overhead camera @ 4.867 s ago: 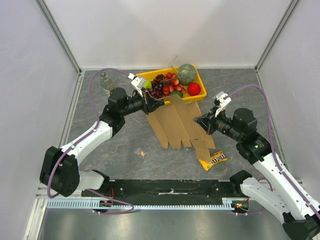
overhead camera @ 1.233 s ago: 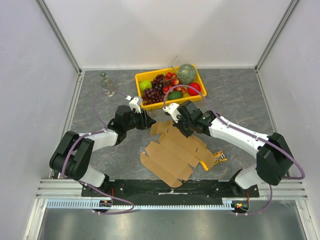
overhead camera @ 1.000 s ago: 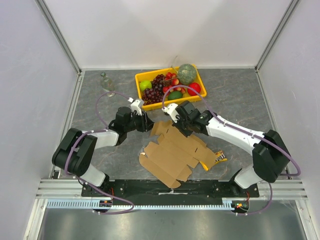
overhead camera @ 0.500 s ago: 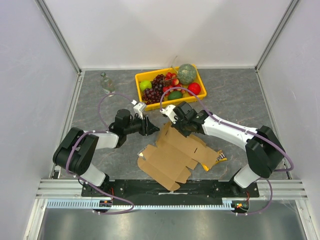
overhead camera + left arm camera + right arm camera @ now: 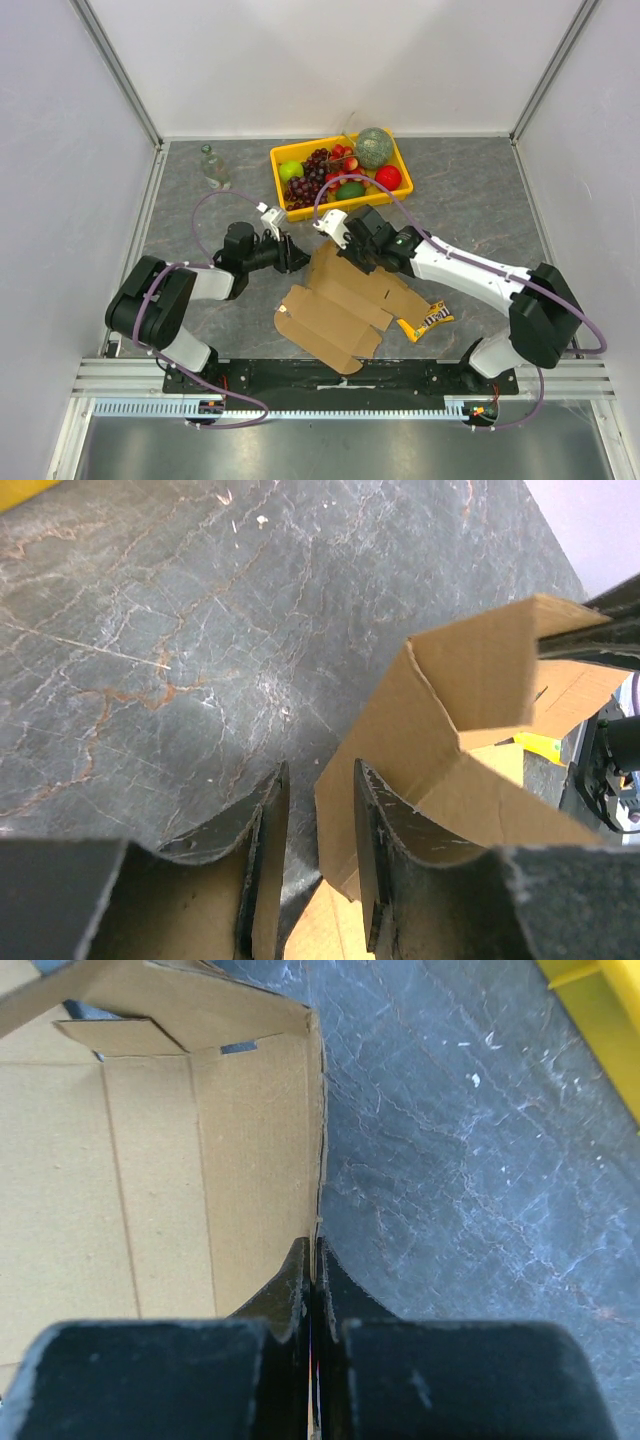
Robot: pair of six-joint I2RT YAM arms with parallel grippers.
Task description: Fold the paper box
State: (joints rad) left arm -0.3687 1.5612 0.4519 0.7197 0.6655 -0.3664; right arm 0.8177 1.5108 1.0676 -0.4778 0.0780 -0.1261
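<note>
**Pinching the paper box (image 5: 345,300) on the near side of the yellow fruit tray (image 5: 279,170)**

Clamps right gripper (image 5: 312,1260) fully closed on a raised cardboard wall, close to the tray's front rim. Sets left gripper (image 5: 320,770) narrowly parted just short of the raised cardboard, with nothing between its fingers. Leaves remaining panels flat, farther from the tray.

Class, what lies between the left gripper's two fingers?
Nothing; the left wrist view shows the raised cardboard behind the left gripper's fingers, not between them.
</note>
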